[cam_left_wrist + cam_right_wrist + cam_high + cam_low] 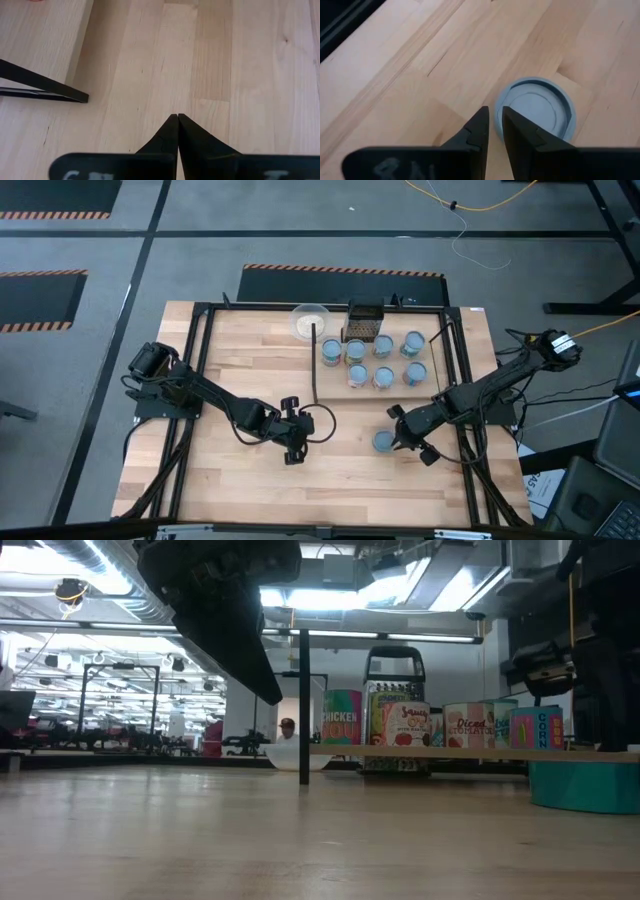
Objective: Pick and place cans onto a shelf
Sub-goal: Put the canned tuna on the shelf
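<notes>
Can (384,441) beside right hand (399,439), fingers nearly together, left hand (294,451) pressed together.

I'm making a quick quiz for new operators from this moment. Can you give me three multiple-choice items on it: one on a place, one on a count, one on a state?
1. Where is the lone can?
A. on the shelf
B. on the table beside the right gripper
C. inside the bowl

2. How many cans stand on the shelf?
A. two
B. four
C. seven

3. How are the left gripper's jaws?
A. shut, holding nothing
B. wide open
C. shut on a can

Answers:
1. B: the high view shows it on the tabletop, next to the right gripper and apart from the group.
2. C: seven round tops are clustered there in the high view.
3. A: in the left wrist view the left gripper has its tips meeting over bare wood.
</notes>
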`<state>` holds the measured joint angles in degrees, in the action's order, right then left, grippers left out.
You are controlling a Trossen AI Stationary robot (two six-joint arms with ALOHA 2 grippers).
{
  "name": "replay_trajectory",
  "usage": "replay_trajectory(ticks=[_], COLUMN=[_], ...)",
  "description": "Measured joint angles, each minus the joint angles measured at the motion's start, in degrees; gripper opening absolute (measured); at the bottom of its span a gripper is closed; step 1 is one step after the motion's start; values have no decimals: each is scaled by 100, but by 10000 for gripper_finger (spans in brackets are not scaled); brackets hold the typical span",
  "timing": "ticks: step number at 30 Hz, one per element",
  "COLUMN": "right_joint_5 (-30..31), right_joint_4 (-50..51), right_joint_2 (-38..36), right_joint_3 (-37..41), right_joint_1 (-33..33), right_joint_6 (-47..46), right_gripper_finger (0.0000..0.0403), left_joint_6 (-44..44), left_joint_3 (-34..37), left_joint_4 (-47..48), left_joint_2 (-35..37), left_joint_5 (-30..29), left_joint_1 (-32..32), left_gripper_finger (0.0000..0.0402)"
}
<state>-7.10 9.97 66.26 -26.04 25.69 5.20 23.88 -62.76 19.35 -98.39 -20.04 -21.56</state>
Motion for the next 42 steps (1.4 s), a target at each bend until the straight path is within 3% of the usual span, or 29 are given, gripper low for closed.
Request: replay_trajectory(ticks=[28,42], right_joint_5=[3,13], right_joint_4=[-238,-445], right_joint_2=[16,871], right_joint_3=[13,13], right_joint_1=[-2,-2], right_joint_6=[-400,-476], right_gripper_finger=[59,59], left_joint_6=[154,151], left_joint_3=[0,0], left_joint_4=[0,0], left_joint_2=[0,0], left_joint_5=[-3,-3], left_joint_1=[0,0], left_gripper_finger=[0,0])
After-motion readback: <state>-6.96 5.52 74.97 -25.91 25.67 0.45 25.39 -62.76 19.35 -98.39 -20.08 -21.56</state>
